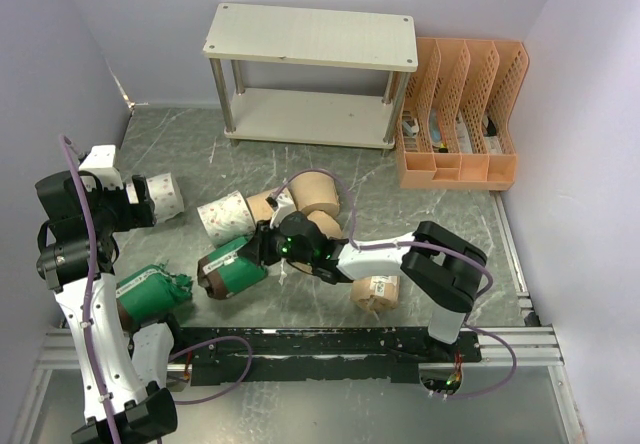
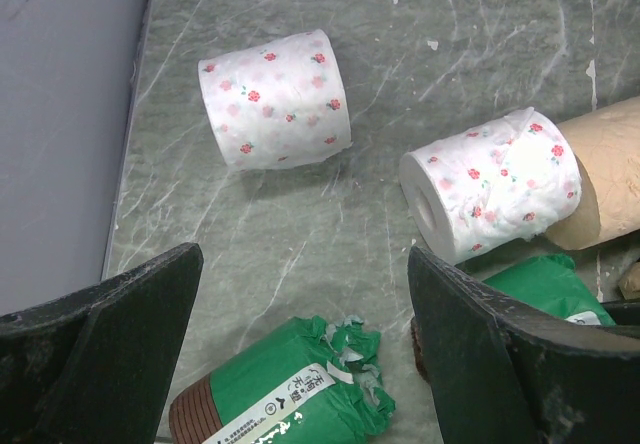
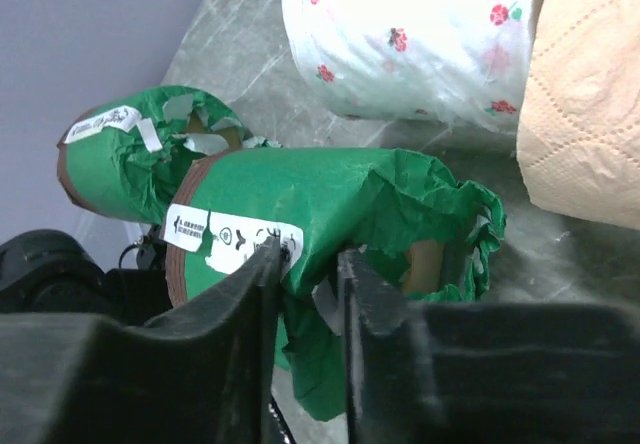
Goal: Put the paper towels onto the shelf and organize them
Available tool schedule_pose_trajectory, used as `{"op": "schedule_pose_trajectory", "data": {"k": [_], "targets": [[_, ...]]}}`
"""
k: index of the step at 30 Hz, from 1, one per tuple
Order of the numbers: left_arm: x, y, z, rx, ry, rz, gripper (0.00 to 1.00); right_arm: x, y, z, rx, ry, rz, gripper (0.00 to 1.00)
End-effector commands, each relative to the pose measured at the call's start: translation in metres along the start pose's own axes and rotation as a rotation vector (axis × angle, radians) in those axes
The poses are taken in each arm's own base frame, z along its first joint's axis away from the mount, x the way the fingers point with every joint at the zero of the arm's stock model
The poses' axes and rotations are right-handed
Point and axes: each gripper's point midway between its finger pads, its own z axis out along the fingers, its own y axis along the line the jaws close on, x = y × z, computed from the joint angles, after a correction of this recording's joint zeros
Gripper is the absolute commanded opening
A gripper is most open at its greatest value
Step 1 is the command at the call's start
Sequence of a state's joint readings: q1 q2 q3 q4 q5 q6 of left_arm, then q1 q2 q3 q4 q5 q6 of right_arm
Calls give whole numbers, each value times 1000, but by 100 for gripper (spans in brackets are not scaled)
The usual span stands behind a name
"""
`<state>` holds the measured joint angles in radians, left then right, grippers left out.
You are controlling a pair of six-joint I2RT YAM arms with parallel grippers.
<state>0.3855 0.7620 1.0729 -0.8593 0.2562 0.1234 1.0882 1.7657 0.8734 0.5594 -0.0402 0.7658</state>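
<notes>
The shelf (image 1: 312, 36) stands at the back of the table with both boards bare. The paper towels lie loose mid-table. My right gripper (image 1: 262, 252) is shut on the torn end of a green-wrapped roll (image 3: 330, 194), the fingers pinching the wrapper outside the core. The second green roll (image 1: 150, 292) lies to its left, below my open left gripper (image 2: 305, 299). Two white flowered rolls (image 2: 275, 99) (image 2: 495, 184) lie beyond it. Bare tan rolls (image 1: 315, 192) sit behind the right gripper. A tan wrapped roll (image 1: 375, 292) lies near the right arm.
An orange perforated file organizer (image 1: 460, 114) stands right of the shelf. Grey walls close in the left, the back and the right. A black rail (image 1: 330, 344) runs along the near edge between the arm bases.
</notes>
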Motion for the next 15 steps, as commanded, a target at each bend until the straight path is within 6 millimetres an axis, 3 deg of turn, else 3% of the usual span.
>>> {"op": "schedule_pose_trajectory", "data": {"k": [1,4,8,12,15], "targets": [[-6,3,-3,-18,-27,-1,96,8,7,5,-44,25,21,16],[-6,3,-3,-17,-29,0,95,8,9,4,-54,25,34,0],[-6,3,-4,-17,-31,2,95,-14,29,-4,-78,1,-20,0],[-7,1,-6,-11,-41,7,95,-79,57,-30,-4,-92,-242,0],[-7,1,-6,-10,-41,7,95,-120,54,-51,149,-113,-434,0]]}}
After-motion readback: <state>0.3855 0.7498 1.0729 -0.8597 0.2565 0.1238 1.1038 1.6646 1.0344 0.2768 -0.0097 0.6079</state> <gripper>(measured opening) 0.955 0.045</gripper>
